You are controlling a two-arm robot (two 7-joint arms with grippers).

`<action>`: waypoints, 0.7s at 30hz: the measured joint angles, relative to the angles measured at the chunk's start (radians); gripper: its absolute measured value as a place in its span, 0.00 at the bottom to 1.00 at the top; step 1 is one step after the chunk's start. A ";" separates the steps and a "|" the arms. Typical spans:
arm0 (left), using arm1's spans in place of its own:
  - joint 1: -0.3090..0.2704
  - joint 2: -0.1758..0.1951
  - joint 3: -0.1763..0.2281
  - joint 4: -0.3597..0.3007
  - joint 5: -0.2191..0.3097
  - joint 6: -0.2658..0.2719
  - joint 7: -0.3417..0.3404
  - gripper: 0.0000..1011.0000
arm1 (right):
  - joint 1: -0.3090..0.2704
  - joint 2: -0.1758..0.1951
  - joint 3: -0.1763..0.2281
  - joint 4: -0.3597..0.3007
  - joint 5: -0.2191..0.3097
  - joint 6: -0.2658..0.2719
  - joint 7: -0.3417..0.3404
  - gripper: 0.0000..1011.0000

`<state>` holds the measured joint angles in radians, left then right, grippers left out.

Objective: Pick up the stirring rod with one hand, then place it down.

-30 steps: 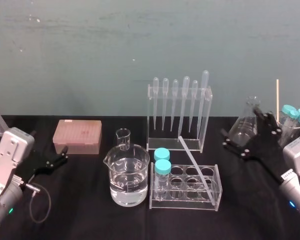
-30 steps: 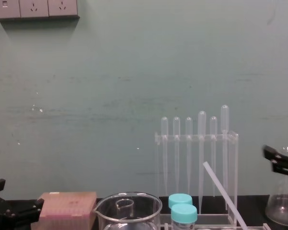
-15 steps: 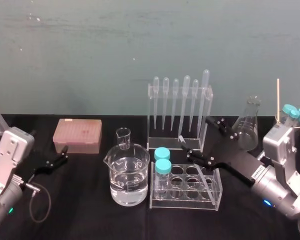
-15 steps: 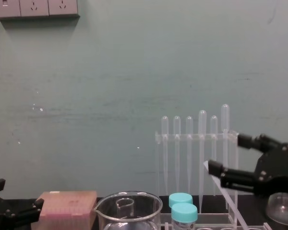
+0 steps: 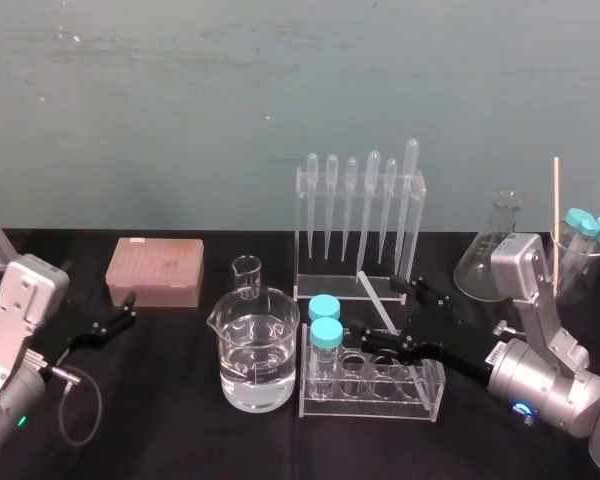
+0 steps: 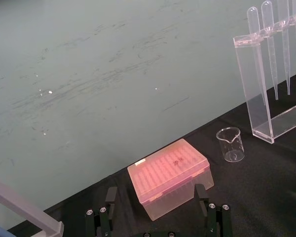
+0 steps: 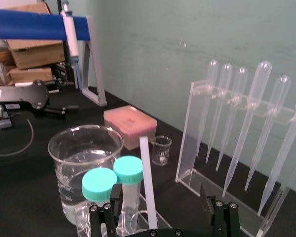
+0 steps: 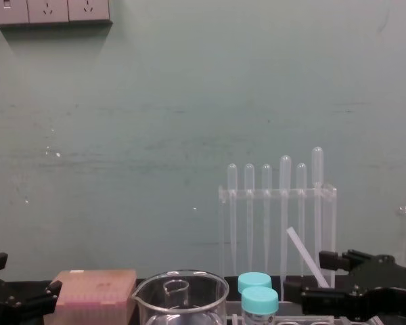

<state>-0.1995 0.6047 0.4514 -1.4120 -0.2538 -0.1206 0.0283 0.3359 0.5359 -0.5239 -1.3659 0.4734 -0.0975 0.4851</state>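
Stirring rod [image 5: 381, 311] leans in tube rack [image 5: 368, 402], between my spread right hand [image 7: 159, 217]: pinch squarely, lift along its tilt. Left hand [image 5: 104, 323] parked, spread.

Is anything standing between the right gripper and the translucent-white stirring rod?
Nothing visible does. The right gripper, fingers open, straddles the translucent-white stirring rod, which leans in the clear plastic test-tube rack. Two teal-capped tubes stand close by in that rack. The left gripper sits near the pink box.
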 joint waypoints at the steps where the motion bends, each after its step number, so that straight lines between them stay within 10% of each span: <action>1: 0.000 0.000 0.000 0.000 0.000 0.000 0.000 0.99 | 0.000 -0.001 0.001 0.002 -0.003 0.015 -0.001 0.99; 21: 0.000 0.000 0.000 0.000 0.000 0.000 0.000 0.99 | 0.000 -0.001 0.001 0.001 -0.002 0.006 -0.001 0.90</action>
<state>-0.1995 0.6047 0.4514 -1.4120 -0.2539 -0.1205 0.0283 0.3361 0.5352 -0.5229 -1.3650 0.4711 -0.0914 0.4839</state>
